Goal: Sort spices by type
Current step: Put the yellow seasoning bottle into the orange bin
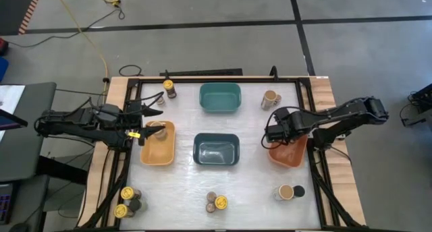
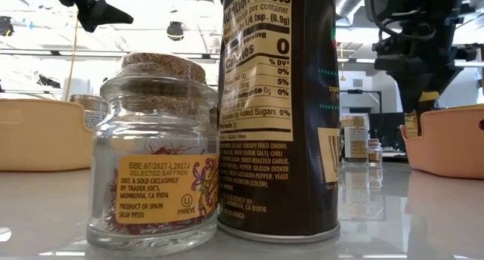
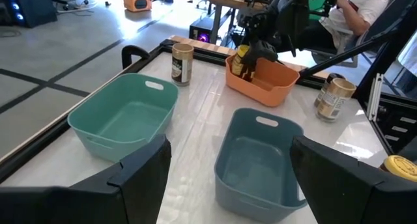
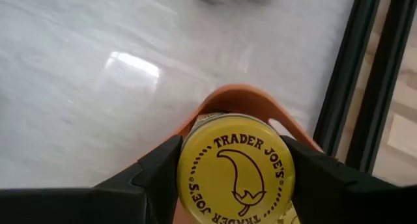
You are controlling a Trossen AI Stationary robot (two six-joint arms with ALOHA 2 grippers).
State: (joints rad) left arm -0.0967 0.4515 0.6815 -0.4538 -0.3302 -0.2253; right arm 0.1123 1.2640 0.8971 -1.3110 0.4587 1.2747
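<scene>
My right gripper (image 1: 275, 133) is shut on a yellow-lidded spice jar (image 4: 236, 168) over the orange bin (image 1: 291, 156) at the table's right. My left gripper (image 3: 228, 160) hangs open above the yellow bin (image 1: 157, 150) at the left, with nothing between its fingers. A tan-topped jar (image 1: 156, 129) stands in that bin. More spice jars stand in small groups on the table: far left (image 1: 169, 88), far right (image 1: 271, 99), near left (image 1: 128, 199), near middle (image 1: 216, 202) and near right (image 1: 290, 191). My right gripper pinches the jar at its yellow lid's rim (image 4: 187, 164), one finger on each side. The fingers slant down from above. The jar stands upright over the orange bin's far end (image 3: 242, 61); the bin wall hides its foot, so I cannot tell whether it rests on the bin floor.
A teal bin (image 1: 220, 97) stands at the far middle and a dark-blue bin (image 1: 216, 150) at the centre. In the low view a cork-topped saffron jar (image 2: 155, 158) and a tall dark jar (image 2: 276, 109) fill the foreground. A person (image 3: 355, 6) sits beyond the table.
</scene>
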